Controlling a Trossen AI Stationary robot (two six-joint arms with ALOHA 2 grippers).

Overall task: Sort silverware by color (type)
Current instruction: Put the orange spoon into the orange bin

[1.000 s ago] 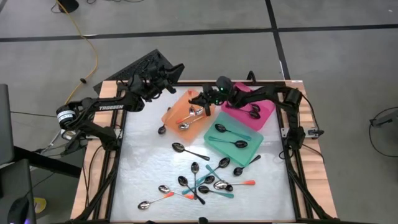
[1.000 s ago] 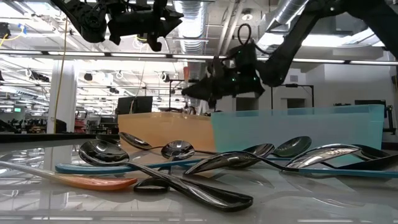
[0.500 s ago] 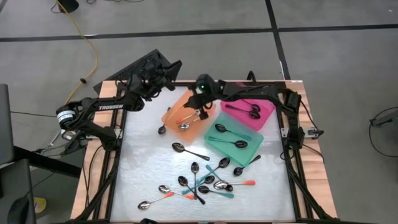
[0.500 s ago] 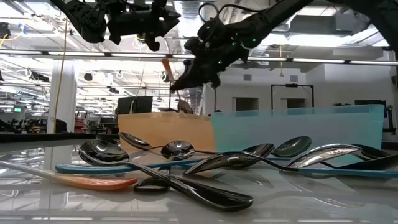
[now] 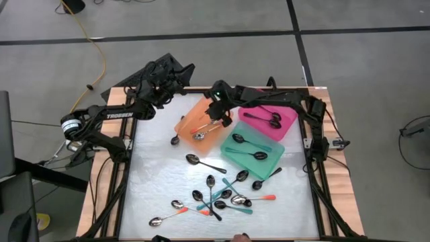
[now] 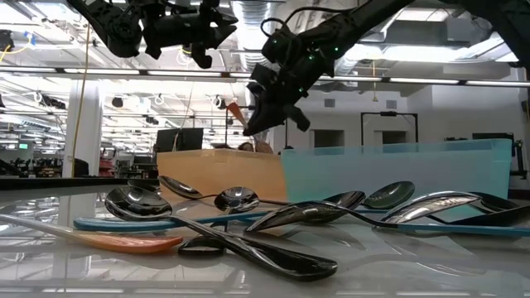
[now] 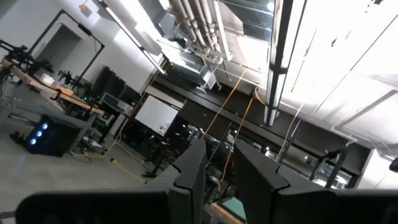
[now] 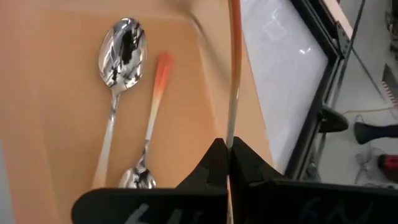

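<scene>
My right gripper (image 5: 216, 109) clamped shut on orange-handled spoon (image 8: 233, 74), over orange tray (image 5: 191, 115). Risk: thin handle pinch slips, spoon lands outside tray. Left gripper (image 7: 214, 180) slightly parted, empty, parked at table's far edge.

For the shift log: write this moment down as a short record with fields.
right end effector: shut on an orange-handled spoon, above the orange tray
left end effector: waiting raised over the table's far left corner, holds nothing
orange tray: two orange-handled spoons inside
teal tray: two teal-handled spoons
pink tray: black spoons
unsorted: mixed spoon pile at the table's near edge
</scene>
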